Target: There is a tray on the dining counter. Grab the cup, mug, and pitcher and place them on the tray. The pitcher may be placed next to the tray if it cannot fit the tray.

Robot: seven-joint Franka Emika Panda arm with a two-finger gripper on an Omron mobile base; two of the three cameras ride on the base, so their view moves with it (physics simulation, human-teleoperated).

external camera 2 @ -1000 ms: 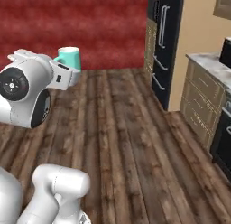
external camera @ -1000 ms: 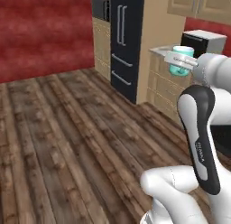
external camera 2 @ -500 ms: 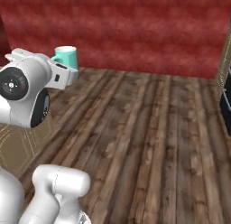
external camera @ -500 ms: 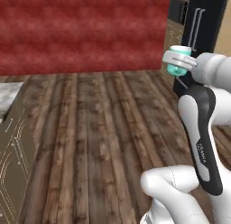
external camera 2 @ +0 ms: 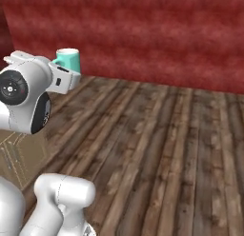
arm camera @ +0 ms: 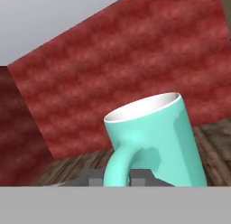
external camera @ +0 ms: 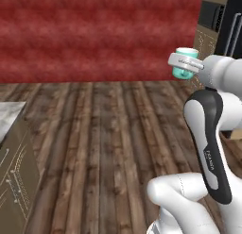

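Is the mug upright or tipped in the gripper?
Upright: the mug sits rim-up in both base views. The hand view's slant is camera roll. Contents cannot be told.

The arm [external camera: 208, 134] is made up of glossy white, rounded links. A dark, near-black band with small pale lettering is seen running down one link in the left base view. A round dark joint cap [external camera 2: 12, 87] with a pale centre and a ring of small marks is seen in the right base view, beside a white boxy wrist block [external camera 2: 64, 80] marked with a small dark slot.
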